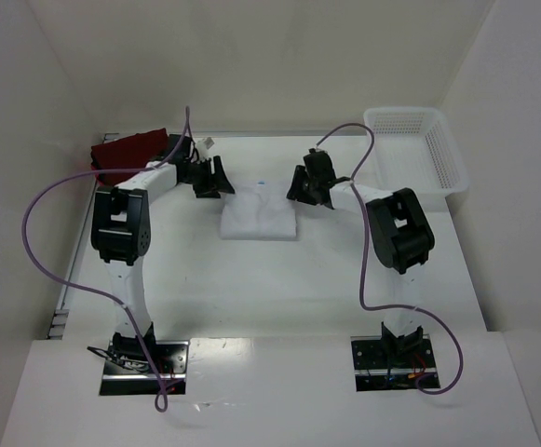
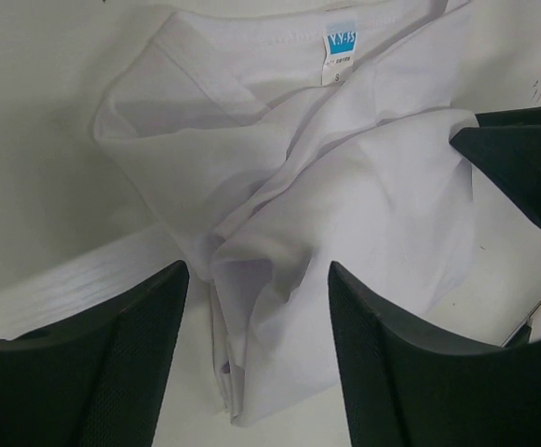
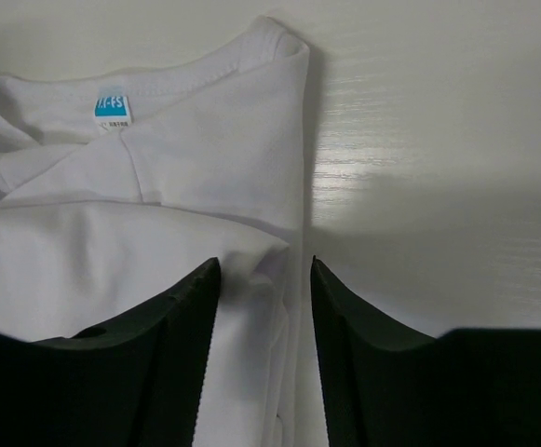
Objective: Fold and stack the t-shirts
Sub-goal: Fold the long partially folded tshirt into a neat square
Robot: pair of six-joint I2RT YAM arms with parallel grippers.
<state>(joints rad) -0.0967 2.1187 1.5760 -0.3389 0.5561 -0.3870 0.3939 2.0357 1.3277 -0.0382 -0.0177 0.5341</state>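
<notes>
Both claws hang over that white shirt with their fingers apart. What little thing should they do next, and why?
Probably close both on the cloth. The left gripper and right gripper are open, each with a fold or edge of the white t-shirt between its fingers. The shirt looks only roughly folded, so they need a hold before folding further.

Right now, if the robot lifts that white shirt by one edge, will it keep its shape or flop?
Probably flop: the white t-shirt lies in soft creases and loose layers, so a lifted edge would likely droop and unfold. It looks thin, so probably light. Pushed, it would likely bunch rather than slide whole.
</notes>
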